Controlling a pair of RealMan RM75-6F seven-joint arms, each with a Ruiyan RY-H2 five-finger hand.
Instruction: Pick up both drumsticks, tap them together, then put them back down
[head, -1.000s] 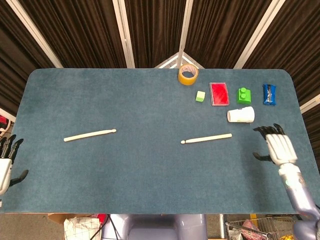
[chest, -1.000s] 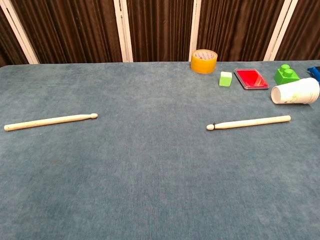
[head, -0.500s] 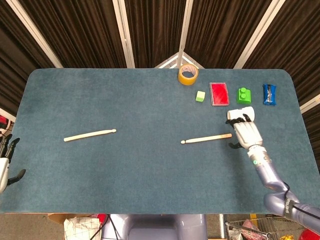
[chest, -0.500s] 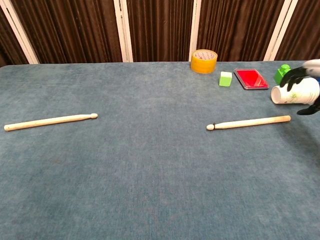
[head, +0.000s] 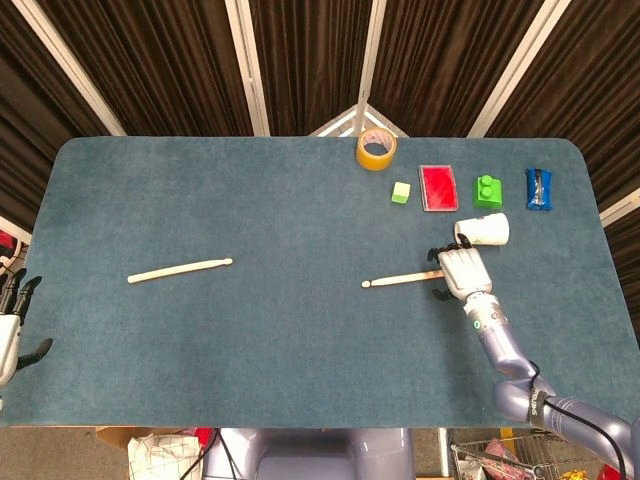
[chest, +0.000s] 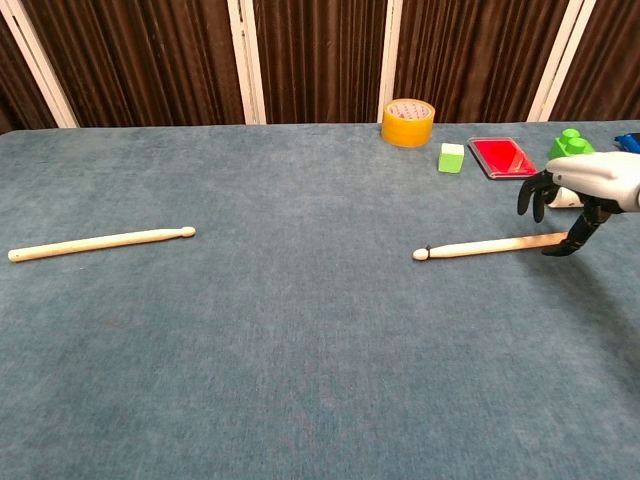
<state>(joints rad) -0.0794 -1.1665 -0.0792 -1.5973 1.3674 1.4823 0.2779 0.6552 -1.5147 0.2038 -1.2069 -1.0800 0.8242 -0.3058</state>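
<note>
Two pale wooden drumsticks lie flat on the blue table. The left drumstick (head: 180, 270) (chest: 100, 241) lies alone on the left half. The right drumstick (head: 400, 280) (chest: 480, 246) points its tip toward the middle. My right hand (head: 460, 272) (chest: 590, 185) hovers over its thick end with fingers spread and curved downward, holding nothing. That end of the stick is hidden under the hand. My left hand (head: 12, 318) hangs off the table's left edge, fingers apart and empty; the chest view does not show it.
A white paper cup (head: 485, 229) lies on its side just behind my right hand. Along the back right stand a yellow tape roll (head: 376, 150), a small green cube (head: 401, 192), a red box (head: 438, 187), a green brick (head: 487, 190) and a blue packet (head: 539, 188).
My right hand has moved left from the table's right edge, past the cup, to above the right drumstick's thick end. Both drumsticks lie where they were. The left hand has barely moved.
</note>
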